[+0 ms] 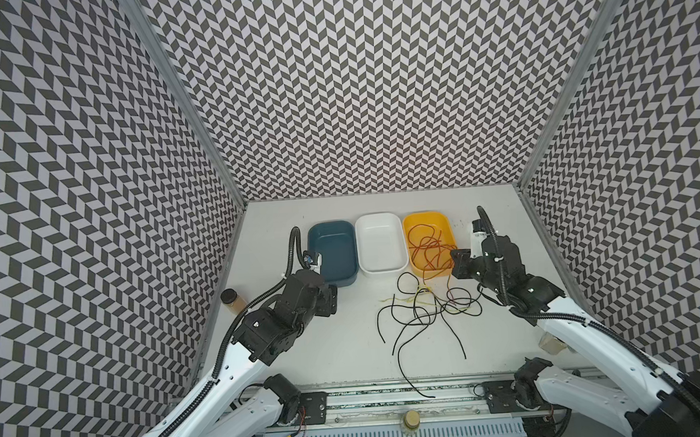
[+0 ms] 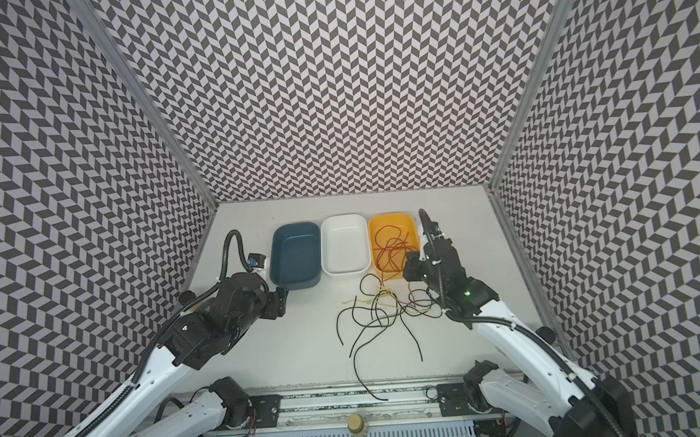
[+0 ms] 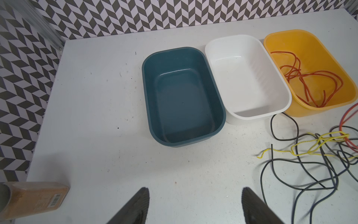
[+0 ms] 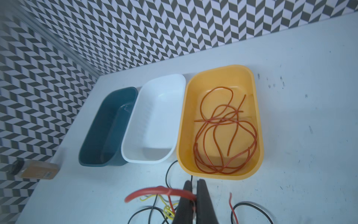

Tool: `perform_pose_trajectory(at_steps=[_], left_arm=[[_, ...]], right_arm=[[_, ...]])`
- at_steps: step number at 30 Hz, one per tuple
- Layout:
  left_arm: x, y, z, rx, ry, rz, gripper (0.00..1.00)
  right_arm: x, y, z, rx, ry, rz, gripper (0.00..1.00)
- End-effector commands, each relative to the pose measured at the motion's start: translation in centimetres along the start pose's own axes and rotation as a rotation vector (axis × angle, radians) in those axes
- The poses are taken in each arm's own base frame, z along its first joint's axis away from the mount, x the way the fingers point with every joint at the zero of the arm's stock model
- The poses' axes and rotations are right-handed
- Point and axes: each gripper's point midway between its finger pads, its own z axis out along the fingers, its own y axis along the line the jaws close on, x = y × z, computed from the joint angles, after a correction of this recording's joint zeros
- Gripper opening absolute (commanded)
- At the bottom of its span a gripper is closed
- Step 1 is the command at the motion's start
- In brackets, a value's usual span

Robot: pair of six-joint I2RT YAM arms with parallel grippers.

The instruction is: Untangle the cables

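Sorting looks partway through: orange-red cables lie coiled inside the yellow plastic tray, while the white plastic tray and the dark teal plastic tray beside it are empty. On the white tabletop just in front of the trays, thin black cables sprawl in crossing loops with a pale yellow cable threaded through them.

The right tool is pinched narrow on a thin red cable at the edge of the tangle nearest the yellow tray. The step in hand therefore looks like drawing this red strand free. The close view is blurred, but the strand seems to run past a yellow knot. The next move calls for a slow lift toward the yellow tray, watching that yellow and black loops do not ride up with it.

The left tool hangs wide and empty near the teal tray, well apart from the tangle; it could pin the black loops down. A clear bottle of tan powder sits near the left wall, out of the way
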Motion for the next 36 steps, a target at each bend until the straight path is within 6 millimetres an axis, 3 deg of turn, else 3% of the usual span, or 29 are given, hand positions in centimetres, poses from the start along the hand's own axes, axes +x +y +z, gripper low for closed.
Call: perform_pose_trajectory(at_steps=[1, 9, 16, 25, 31, 36], left_arm=[[-0.1, 0.2, 0.0, -0.006, -0.008, 0.001, 0.77], [0.0, 0.1, -0.1, 0.002, -0.007, 0.000, 0.77], [0.0, 0.1, -0.1, 0.006, -0.007, -0.001, 0.77], [0.2, -0.2, 0.0, 0.019, 0.002, 0.001, 0.77], [0.4, -0.4, 0.3, 0.026, 0.014, 0.004, 0.77], [0.5, -0.5, 0.4, 0.027, 0.022, 0.005, 0.77]], right_arm=[[-3.0, 1.9, -2.3, -0.028, -0.059, -0.032, 0.00], [-9.0, 6.9, -6.0, -0.118, -0.127, -0.091, 0.00], [-13.5, 9.4, -8.5, -0.164, -0.228, -0.121, 0.00], [-15.3, 13.6, -11.1, -0.341, -0.182, -0.072, 0.00], [-17.5, 16.6, -14.0, -0.467, -0.158, -0.048, 0.00], [-19.3, 17.5, -15.6, -0.481, -0.176, -0.073, 0.00]])
